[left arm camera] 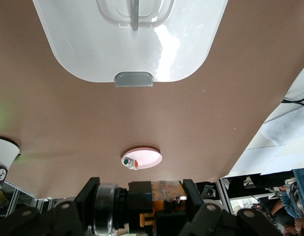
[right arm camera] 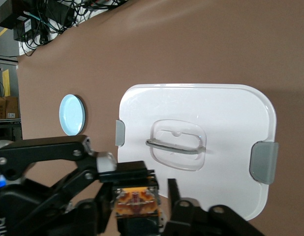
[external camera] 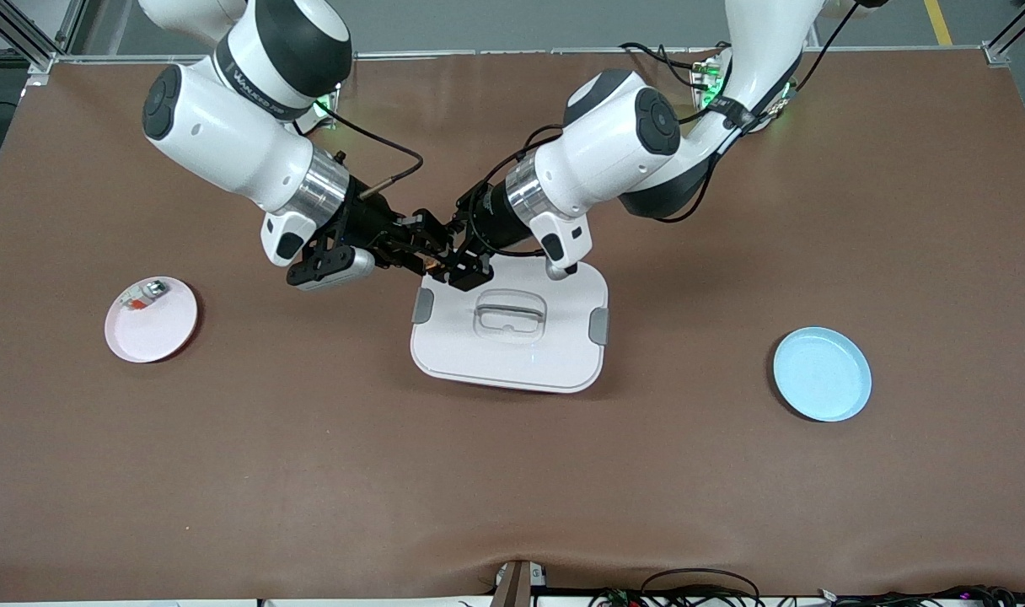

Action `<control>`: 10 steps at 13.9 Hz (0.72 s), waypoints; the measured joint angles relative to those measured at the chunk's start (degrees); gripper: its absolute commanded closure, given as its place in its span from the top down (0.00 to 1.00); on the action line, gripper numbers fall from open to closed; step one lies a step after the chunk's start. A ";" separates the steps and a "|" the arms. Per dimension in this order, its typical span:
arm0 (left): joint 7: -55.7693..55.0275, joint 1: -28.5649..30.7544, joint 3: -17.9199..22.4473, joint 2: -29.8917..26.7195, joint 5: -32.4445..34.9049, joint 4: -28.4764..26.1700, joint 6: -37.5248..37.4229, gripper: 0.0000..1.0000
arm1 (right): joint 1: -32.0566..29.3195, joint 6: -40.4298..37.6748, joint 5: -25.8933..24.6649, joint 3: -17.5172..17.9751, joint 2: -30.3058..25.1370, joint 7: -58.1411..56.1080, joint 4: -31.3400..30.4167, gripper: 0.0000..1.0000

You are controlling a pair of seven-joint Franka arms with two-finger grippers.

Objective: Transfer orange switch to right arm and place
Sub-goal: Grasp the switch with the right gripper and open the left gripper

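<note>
Orange switch (right arm camera: pixel 136 202), small, rigid, likely light and easily dropped, pinched between left gripper (external camera: pixel 455 263) fingers over white lidded box (external camera: pixel 512 362) corner; right gripper (external camera: pixel 417 239) spread around it, best gripping its black flanks.

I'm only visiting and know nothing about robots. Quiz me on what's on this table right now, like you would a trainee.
1. True or false: the silvery piece lies on the pink plate.
2. The left gripper and the right gripper meet at the orange switch. What are they over?
A) the pink plate
B) the edge of the white lid
C) bare table near the front camera
3. Fill in: the plate toward the left arm's end of the table is ____ in colour.

Key: 1 true; 2 B; 3 blue.
</note>
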 measured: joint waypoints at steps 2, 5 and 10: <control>0.00 -0.01 0.00 0.00 0.00 0.02 0.11 0.10 | 0.07 -0.04 -0.55 0.00 0.02 0.02 0.19 0.00; 0.00 -0.01 0.00 0.01 0.00 0.02 0.12 0.13 | 0.08 -0.04 -0.61 0.00 0.02 0.03 0.20 0.00; 0.00 -0.12 0.00 0.07 0.00 0.02 0.78 1.00 | 0.13 -0.03 -2.12 0.09 0.03 -0.13 0.55 0.00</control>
